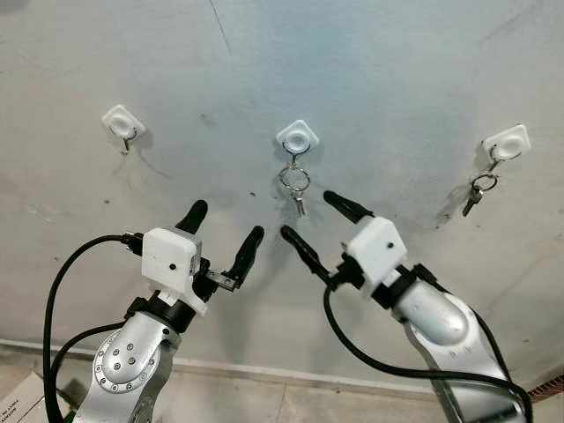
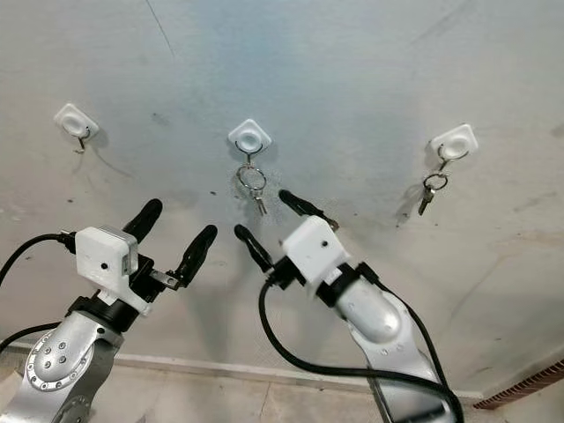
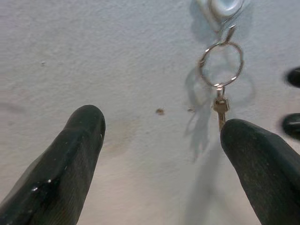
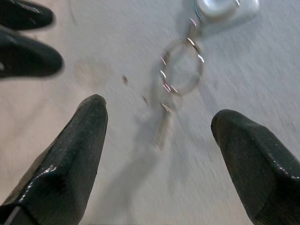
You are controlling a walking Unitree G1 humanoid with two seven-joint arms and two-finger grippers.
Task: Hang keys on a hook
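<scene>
Three white hooks are stuck on the grey wall. The middle hook (image 1: 298, 138) carries a key ring with a small key (image 1: 296, 183), seen also in the left wrist view (image 3: 220, 77) and blurred in the right wrist view (image 4: 180, 75). The right hook (image 1: 507, 143) holds another ring of keys (image 1: 478, 190). The left hook (image 1: 122, 123) is bare. My right gripper (image 1: 315, 222) is open just below the middle keys, holding nothing. My left gripper (image 1: 220, 236) is open lower and to the left, also with nothing between its fingers.
A pale skirting strip (image 1: 291, 377) runs along the foot of the wall. A cardboard box corner (image 1: 19, 401) sits at the lower left. Black cables (image 1: 62, 291) loop from both wrists.
</scene>
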